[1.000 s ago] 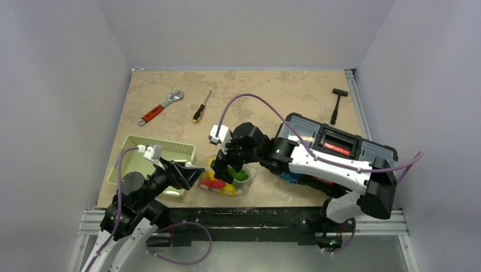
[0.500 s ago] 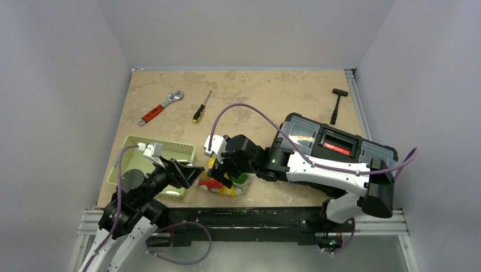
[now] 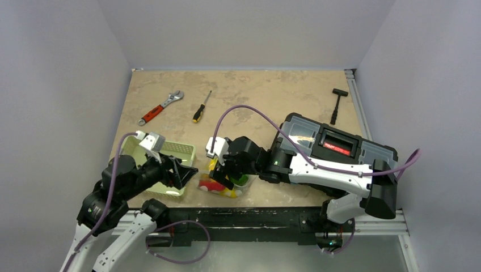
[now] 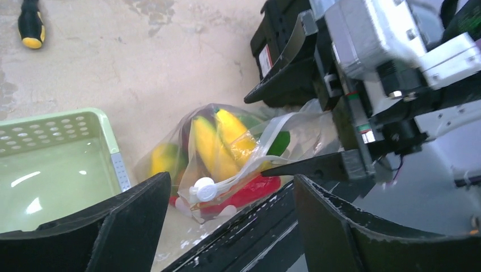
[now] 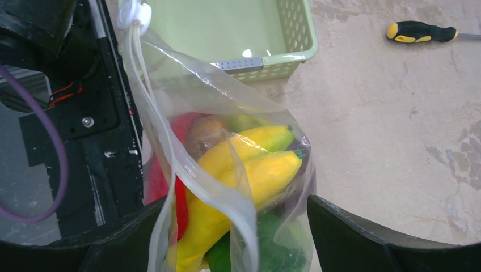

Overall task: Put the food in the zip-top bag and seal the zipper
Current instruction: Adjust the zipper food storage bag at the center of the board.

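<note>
Bag position: the zip-top bag sits at the near edge of the table, between the pale green basket and the black toolbox.
Food: the food, in yellow, red and green pieces, lies inside the plastic; no piece shows loose on the table or in the basket.
Step in hand: filling looks done, so this is judged to be the sealing stage.
Zipper: the zipper runs slack and curved across the mouth, with a white round tab at its left end; the mouth looks unsealed.
Right gripper: the right gripper has its jaws wide apart, straddling the bulging bag; no squeeze on the plastic shows.
Left gripper: the left gripper is parted wide and holds nothing, aimed at the tab end from just beside the basket.
Doing it well: one gripper should steady the bag by the plastic below the strip, not by the food, while the other takes the tab end; the strip probably needs pulling straight before closing, since a curved track may skip.
Edges: the bag lies right by the table's front edge and the black rail; a pull toward the arms could drag it off.
Open room: the far half of the table holds only a wrench, screwdriver and hammer, well apart from the bag, so pulling away from the bases looks safest.
</note>
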